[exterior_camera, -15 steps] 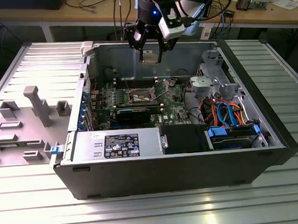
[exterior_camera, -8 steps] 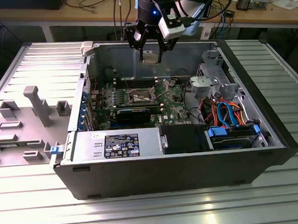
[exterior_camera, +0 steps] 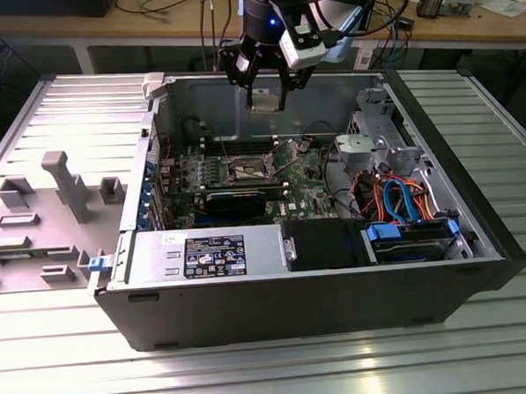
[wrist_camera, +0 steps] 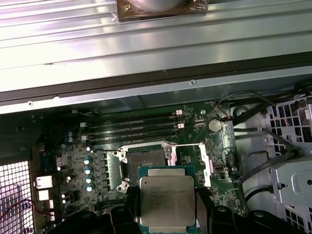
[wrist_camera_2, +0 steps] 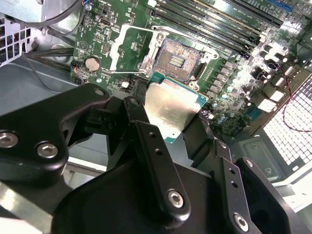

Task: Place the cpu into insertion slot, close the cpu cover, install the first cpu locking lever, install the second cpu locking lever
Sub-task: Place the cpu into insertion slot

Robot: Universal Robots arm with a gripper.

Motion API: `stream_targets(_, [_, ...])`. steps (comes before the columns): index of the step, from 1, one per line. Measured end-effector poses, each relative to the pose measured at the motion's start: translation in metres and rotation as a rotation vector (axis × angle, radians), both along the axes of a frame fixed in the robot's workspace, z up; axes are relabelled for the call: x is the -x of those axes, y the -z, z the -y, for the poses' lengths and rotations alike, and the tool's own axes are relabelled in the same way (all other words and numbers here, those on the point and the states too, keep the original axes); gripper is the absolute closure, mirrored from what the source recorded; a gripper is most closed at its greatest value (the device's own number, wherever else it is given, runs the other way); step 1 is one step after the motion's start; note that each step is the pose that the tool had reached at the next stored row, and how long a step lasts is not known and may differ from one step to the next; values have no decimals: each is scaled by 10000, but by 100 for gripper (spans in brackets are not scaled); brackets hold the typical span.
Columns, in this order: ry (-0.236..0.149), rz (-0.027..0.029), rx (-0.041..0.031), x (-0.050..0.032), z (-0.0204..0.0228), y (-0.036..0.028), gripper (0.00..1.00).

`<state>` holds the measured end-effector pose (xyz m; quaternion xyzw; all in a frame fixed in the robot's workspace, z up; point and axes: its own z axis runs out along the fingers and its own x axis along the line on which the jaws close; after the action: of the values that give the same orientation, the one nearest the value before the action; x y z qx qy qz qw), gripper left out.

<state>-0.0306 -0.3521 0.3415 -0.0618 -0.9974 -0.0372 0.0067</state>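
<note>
My gripper (exterior_camera: pixel 265 93) hangs above the open computer case, shut on the cpu (exterior_camera: pixel 265 101). Both wrist views show the cpu (wrist_camera_2: pixel 171 108) (wrist_camera: pixel 167 200), a flat silvery square on a green carrier, clamped between the black fingers (wrist_camera_2: pixel 146 131). It is well above the green board and apart from it. Below it lies the insertion slot (wrist_camera_2: pixel 178 61) (wrist_camera: pixel 146 163) (exterior_camera: pixel 248 169), with its dark centre bare. The cpu cover (wrist_camera_2: pixel 126 48) (wrist_camera: pixel 194 163) is swung open to one side of the slot.
Long black memory slots (wrist_camera: pixel 131 129) run beside the socket. A drive cage (exterior_camera: pixel 379 142) with orange and blue cables (exterior_camera: pixel 395 199) fills the exterior view's right of the case. A black box (exterior_camera: pixel 323 242) sits at the case's front. A grey fixture tray (exterior_camera: pixel 52 208) lies outside, on the exterior view's left.
</note>
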Motion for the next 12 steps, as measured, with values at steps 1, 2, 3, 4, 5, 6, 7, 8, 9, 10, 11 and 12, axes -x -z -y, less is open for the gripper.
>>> stream_targets(1, [7, 0, 0, 0, 0, 0, 45])
stream_targets(2, [17, 0, 1, 0, 0, 0, 45])
stream_targets(3, [22, 0, 2, 0, 0, 0, 45])
stream_targets(4, [29, 0, 2, 0, 0, 0, 45])
stream_targets(5, [35, 0, 3, 0, 0, 0, 45])
stream_targets(6, [46, -1, 5, 0, 0, 0, 45])
stream_targets(7, [54, 0, 5, 0, 0, 0, 45])
stream_targets(8, [59, 0, 5, 0, 0, 0, 45])
stream_targets(9, [112, 0, 9, 0, 0, 0, 45])
stream_targets(10, [142, 0, 10, 0, 0, 0, 45])
stream_targets(11, [172, 0, 9, 0, 0, 0, 45])
stream_targets(12, [216, 0, 10, 0, 0, 0, 45])
